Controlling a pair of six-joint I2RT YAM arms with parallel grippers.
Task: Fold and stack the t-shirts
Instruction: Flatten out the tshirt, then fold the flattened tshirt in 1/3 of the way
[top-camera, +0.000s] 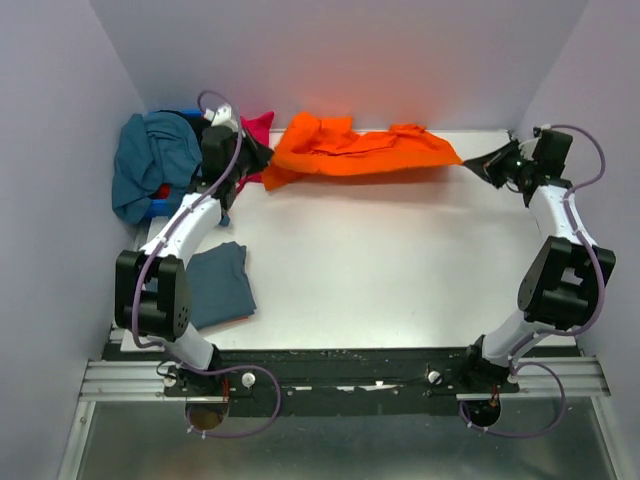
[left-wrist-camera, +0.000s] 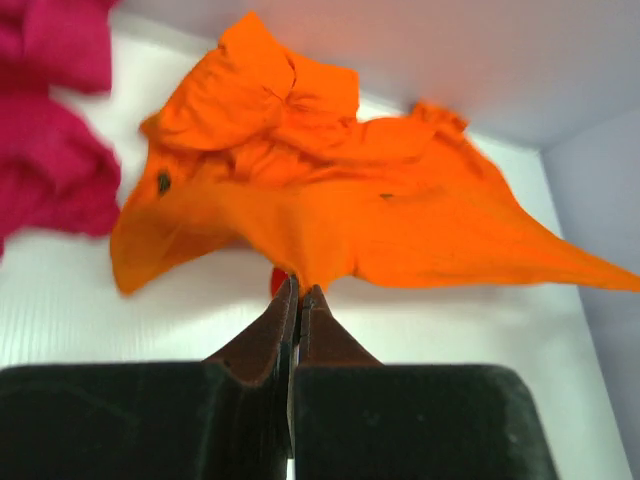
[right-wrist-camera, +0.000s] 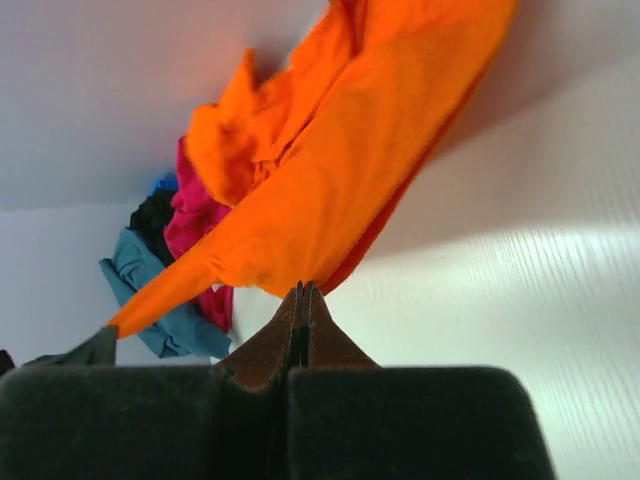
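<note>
rumpled orange shirt (top-camera: 350, 150) hangs stretched between left gripper (left-wrist-camera: 297, 292) and right gripper (right-wrist-camera: 303, 292), both clenched on its edges.

The white table (top-camera: 400, 260) bears a folded blue-grey shirt (top-camera: 218, 285) near its left edge; a teal shirt (top-camera: 150, 160) and a pink shirt (top-camera: 258, 127) lie heaped at its far left corner

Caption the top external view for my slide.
Left gripper and right gripper stretch the orange t-shirt along the table's far edge; a folded blue-grey t-shirt lies near-left.

magenta shirt (top-camera: 260, 124) mostly behind left arm (top-camera: 190, 215), orange shirt (left-wrist-camera: 330, 220) cropped right
</note>
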